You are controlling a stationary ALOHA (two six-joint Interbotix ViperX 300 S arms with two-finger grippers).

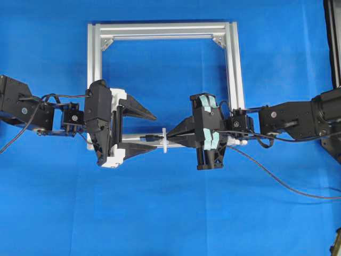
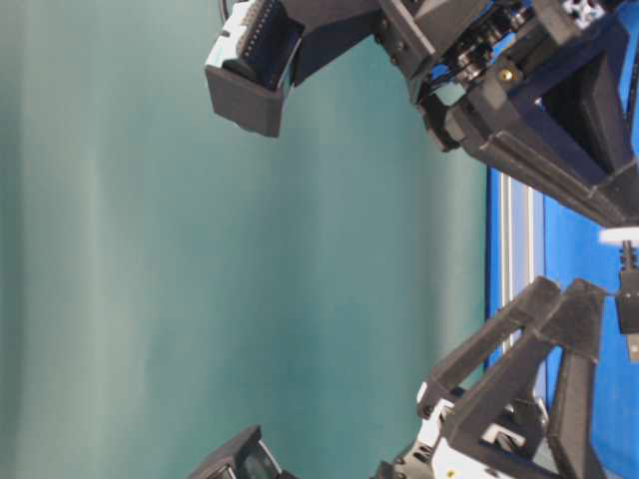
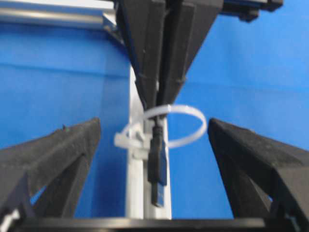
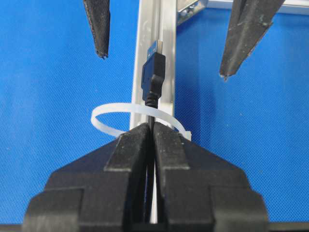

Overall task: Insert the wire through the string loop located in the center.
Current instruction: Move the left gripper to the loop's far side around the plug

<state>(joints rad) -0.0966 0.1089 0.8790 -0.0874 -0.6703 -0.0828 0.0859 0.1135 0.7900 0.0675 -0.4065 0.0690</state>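
1. Pinched tight in the right gripper (image 4: 152, 137), a black USB cable (image 4: 153, 79), its plug already poking through the white zip-tie loop (image 4: 133, 117) toward the opposite arm.
2. Held just behind the plug, seemingly to keep the limp lead stiff and aimed straight along the rail.
3. Spread wide on the far side of the loop, the left gripper (image 1: 146, 132), its fingers flanking the plug without touching it, apparently placed to receive the tip and draw it on.
4. Fixed upright at about the middle of the near rail of a square aluminium frame (image 1: 162, 29), the loop, open face turned along the rail so a plug can travel through from either side.
5. Trailing off from the right arm toward the right edge of the worktop, the rest of the cable, slack.
6. Underneath, a plain blue cloth worktop (image 1: 170, 213), smooth and matte; behind the arms in the table-level view, a dull green backdrop.
7. Judged from the wrist views: threading begun, handover still to come.
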